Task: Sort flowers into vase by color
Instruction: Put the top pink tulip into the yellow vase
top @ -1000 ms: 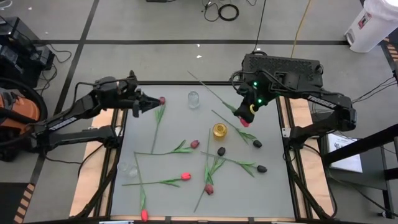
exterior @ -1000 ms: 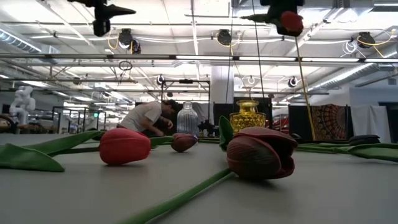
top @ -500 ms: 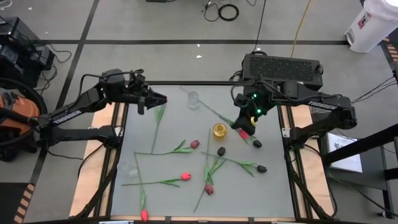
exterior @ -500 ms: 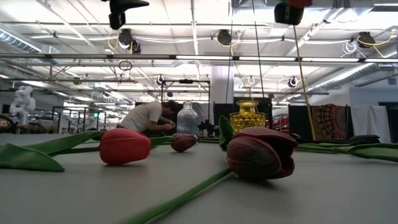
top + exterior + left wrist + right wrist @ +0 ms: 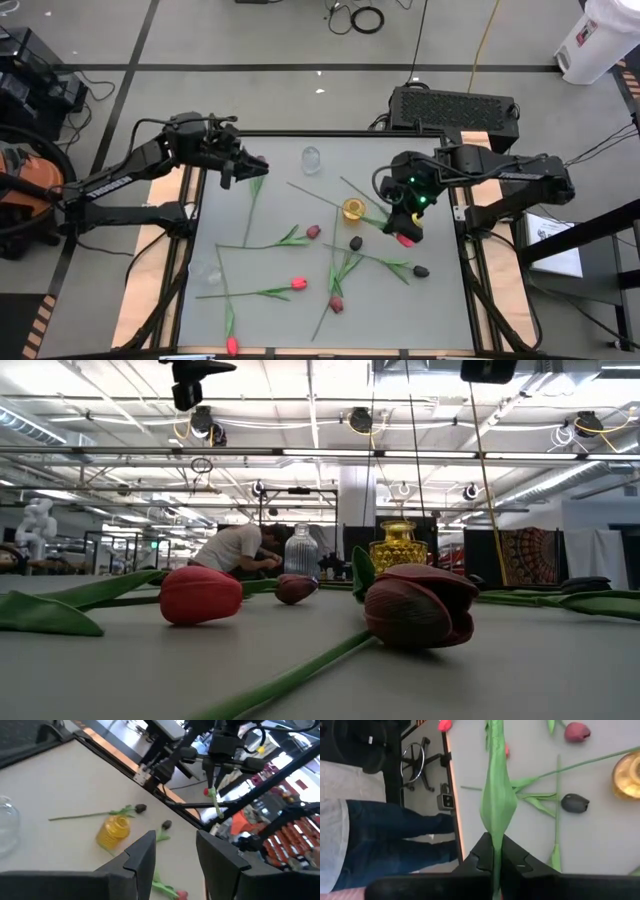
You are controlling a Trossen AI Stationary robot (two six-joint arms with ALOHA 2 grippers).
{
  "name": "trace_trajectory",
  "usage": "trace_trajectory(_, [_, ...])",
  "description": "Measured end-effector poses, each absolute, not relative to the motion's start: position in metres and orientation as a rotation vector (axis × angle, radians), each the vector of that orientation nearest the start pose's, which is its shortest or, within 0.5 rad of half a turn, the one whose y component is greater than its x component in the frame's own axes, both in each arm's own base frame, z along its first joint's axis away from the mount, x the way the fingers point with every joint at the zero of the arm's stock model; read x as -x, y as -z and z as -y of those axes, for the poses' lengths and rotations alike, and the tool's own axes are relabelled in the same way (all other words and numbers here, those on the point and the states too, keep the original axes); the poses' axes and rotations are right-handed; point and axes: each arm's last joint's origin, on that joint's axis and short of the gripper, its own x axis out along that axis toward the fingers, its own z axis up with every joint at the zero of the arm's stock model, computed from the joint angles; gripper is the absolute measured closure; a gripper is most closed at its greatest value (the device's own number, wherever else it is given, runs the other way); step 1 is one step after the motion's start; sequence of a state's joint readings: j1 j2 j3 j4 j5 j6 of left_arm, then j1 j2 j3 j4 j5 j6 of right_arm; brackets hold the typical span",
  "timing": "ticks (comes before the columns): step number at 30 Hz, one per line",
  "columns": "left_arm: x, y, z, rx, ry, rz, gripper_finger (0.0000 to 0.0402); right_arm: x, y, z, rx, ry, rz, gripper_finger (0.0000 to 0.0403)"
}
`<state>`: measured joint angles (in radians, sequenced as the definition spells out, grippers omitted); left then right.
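- The right gripper (image 5: pixel 404 228) is clamped shut on a red tulip (image 5: pixel 405 239), gripping the stem just behind the bloom.
- Its stem (image 5: pixel 496 795) runs long and straight out past the fingertips, over the yellow vase (image 5: pixel 352 209) just ahead.
- The left gripper (image 5: pixel 252 164) hovers partly open, holding nothing, above the table's (image 5: pixel 260 250) far left edge.

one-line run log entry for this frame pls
right gripper: shut on red tulip stem, beside yellow vase | left gripper: open, empty, raised at table's far-left | clear vase: empty
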<state>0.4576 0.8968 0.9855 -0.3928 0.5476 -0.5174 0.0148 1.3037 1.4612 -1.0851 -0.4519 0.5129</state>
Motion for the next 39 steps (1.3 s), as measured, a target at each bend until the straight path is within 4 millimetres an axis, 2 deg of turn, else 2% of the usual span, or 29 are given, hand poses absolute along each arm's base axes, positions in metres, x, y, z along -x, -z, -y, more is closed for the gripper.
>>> trace_trajectory(14, [-0.213,-0.340,-0.055,0.749,0.190,-0.453,0.0253,-0.237,-0.381,-0.034,-0.700,-0.268,-1.060,0.0403])
trace_trajectory(19, [-0.224,-0.339,-0.053,0.766,0.251,-0.484,0.0253,-0.237,-0.377,-0.037,-0.696,-0.269,-1.107,0.0403])
trace_trajectory(27, [-0.228,-0.356,-0.053,0.728,0.291,-0.447,0.0253,-0.248,-0.354,-0.039,-0.623,-0.264,-1.270,0.0403])
trace_trajectory(32, [-0.228,-0.356,-0.053,0.720,0.288,-0.444,0.0253,-0.264,-0.335,-0.040,-0.561,-0.291,-1.353,0.0403])
trace_trajectory(39, [-0.230,-0.354,-0.053,0.723,0.283,-0.452,0.0253,-0.281,-0.318,-0.037,-0.533,-0.339,-1.376,0.0403])
